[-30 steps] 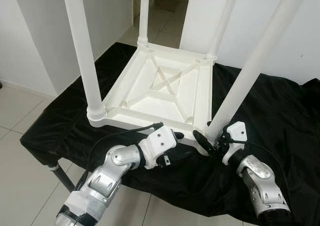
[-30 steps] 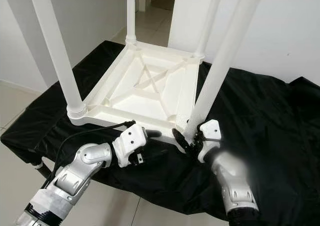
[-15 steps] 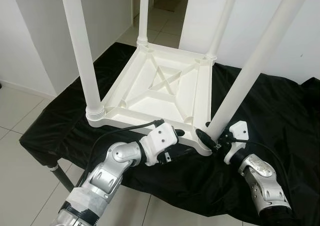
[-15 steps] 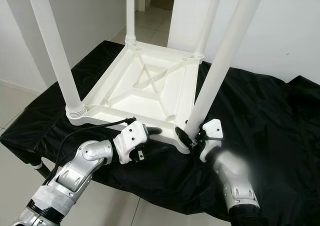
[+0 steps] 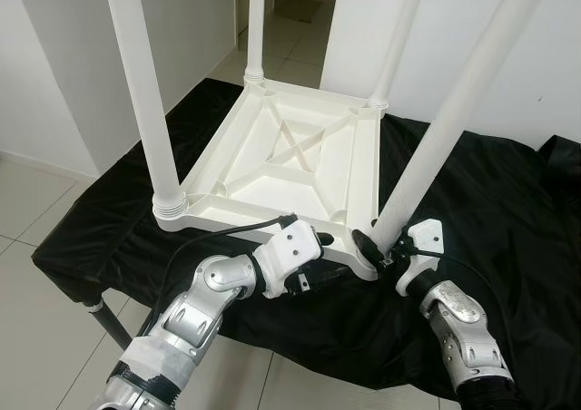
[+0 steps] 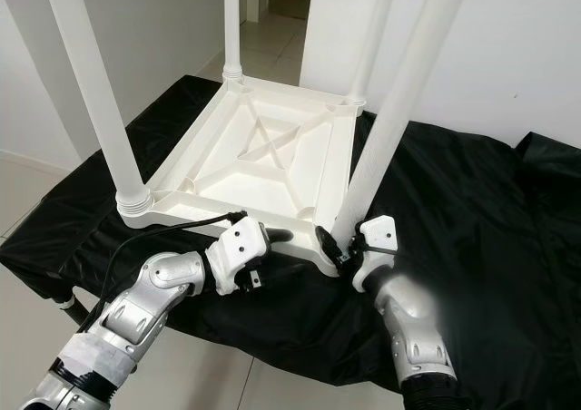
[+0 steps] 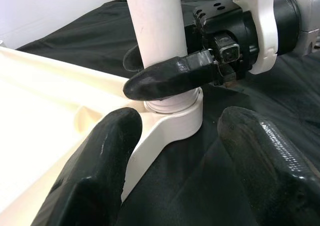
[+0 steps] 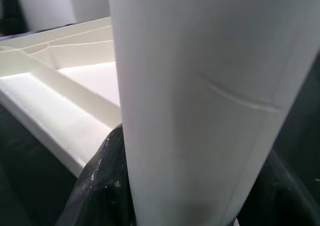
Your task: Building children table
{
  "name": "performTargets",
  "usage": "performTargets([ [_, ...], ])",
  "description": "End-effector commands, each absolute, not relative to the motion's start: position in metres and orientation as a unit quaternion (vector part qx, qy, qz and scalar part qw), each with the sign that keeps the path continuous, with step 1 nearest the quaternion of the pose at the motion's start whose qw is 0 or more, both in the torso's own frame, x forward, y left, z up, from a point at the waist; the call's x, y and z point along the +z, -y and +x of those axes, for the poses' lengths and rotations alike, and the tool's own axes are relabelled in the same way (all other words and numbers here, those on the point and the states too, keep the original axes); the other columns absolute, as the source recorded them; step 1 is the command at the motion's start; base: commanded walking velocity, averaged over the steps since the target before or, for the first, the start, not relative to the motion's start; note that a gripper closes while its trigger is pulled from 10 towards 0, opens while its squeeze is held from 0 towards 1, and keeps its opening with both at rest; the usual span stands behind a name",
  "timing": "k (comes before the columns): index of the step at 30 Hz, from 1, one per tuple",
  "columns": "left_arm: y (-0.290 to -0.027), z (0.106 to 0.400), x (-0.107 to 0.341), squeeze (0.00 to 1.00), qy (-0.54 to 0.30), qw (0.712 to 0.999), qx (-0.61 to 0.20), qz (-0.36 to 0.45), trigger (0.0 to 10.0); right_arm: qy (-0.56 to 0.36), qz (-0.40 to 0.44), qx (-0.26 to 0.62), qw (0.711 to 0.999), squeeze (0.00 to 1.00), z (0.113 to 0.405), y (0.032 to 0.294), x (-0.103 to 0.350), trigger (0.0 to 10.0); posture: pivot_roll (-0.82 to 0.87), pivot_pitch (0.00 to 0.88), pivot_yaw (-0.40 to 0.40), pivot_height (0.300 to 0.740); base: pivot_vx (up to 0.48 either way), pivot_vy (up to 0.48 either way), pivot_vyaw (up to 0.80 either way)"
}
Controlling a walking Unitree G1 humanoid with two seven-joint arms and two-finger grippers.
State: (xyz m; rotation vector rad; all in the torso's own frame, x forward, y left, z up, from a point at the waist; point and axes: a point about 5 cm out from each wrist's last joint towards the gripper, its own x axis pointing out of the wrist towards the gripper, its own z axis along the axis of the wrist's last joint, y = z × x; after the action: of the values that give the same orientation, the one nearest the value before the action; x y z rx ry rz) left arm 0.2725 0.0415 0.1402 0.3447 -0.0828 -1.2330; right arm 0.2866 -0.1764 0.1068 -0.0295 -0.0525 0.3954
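Low on the near right table leg [image 5: 427, 165], the right gripper [image 5: 379, 251] pinches the white tube just above its socket, one black finger [image 7: 170, 78] wrapped across the front of it. Beside it, the left gripper [image 5: 320, 245] rests at the near edge of the upside-down tabletop [image 5: 290, 170], its two fingers spread apart around the corner socket [image 7: 172, 121] without clamping it. That tabletop lies ribs-up on a black cloth [image 5: 508, 210] over a bench, with the other three legs, among them the near left leg [image 5: 141, 92], standing in their corners. This leg leans slightly, so it looks not fully seated. To finish it well, I would keep the left gripper bracing the corner so the top cannot slide, bring the leg upright over the socket, then turn or press it straight down along its own axis, never sideways.
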Motion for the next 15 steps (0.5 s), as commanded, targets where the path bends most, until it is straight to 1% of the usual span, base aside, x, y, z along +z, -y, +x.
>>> performTargets([
  [1,-0.040,0.275,0.142,0.00,0.043,0.802,-0.573,0.161,10.0,0.011,-0.020,0.172,0.985,0.00,0.288,0.176,0.103,10.0,0.02,0.000,-0.049,0.740,0.000,0.000,0.00],
  [2,-0.040,0.276,0.142,0.00,0.043,0.802,-0.573,0.161,10.0,0.013,-0.012,0.152,0.988,0.00,0.288,0.172,0.103,10.0,0.02,0.000,-0.049,0.740,0.000,0.000,0.00],
  [5,-0.040,0.276,0.143,0.00,0.044,0.802,-0.573,0.161,10.0,0.016,-0.003,0.133,0.991,0.00,0.288,0.168,0.104,10.0,0.02,0.000,-0.050,0.740,0.000,0.000,0.00],
  [7,-0.038,0.277,0.143,0.00,0.045,0.803,-0.573,0.159,10.0,0.010,0.014,0.081,0.997,0.00,0.287,0.161,0.102,10.0,0.02,0.000,-0.054,0.740,0.000,0.000,0.00],
  [9,-0.038,0.277,0.143,0.00,0.045,0.803,-0.573,0.159,10.0,0.010,0.014,0.081,0.997,0.00,0.287,0.161,0.102,10.0,0.02,0.000,-0.054,0.740,0.000,0.000,0.00],
  [10,-0.038,0.276,0.143,0.00,0.045,0.802,-0.574,0.158,10.0,0.007,0.018,0.054,0.998,0.00,0.287,0.159,0.101,10.0,0.02,0.000,-0.058,0.740,0.000,0.000,0.00],
  [11,-0.038,0.276,0.143,0.00,0.045,0.802,-0.574,0.158,10.0,0.007,0.018,0.054,0.998,0.00,0.287,0.159,0.101,10.0,0.02,0.000,-0.058,0.740,0.000,0.000,0.00],
  [13,-0.036,0.276,0.143,0.00,0.045,0.803,-0.573,0.155,10.0,0.003,0.025,0.006,1.000,0.00,0.285,0.157,0.099,10.0,0.02,0.000,-0.058,0.740,0.000,0.000,0.00],
  [14,-0.036,0.276,0.143,0.00,0.045,0.803,-0.573,0.155,10.0,0.003,0.025,0.006,1.000,0.00,0.285,0.157,0.099,10.0,0.02,0.000,-0.058,0.740,0.000,0.000,0.00],
  [15,-0.036,0.276,0.143,0.00,0.045,0.804,-0.573,0.155,10.0,0.003,0.030,-0.015,0.999,0.00,0.284,0.153,0.098,10.0,0.03,0.000,-0.065,0.740,0.000,0.000,0.00],
])
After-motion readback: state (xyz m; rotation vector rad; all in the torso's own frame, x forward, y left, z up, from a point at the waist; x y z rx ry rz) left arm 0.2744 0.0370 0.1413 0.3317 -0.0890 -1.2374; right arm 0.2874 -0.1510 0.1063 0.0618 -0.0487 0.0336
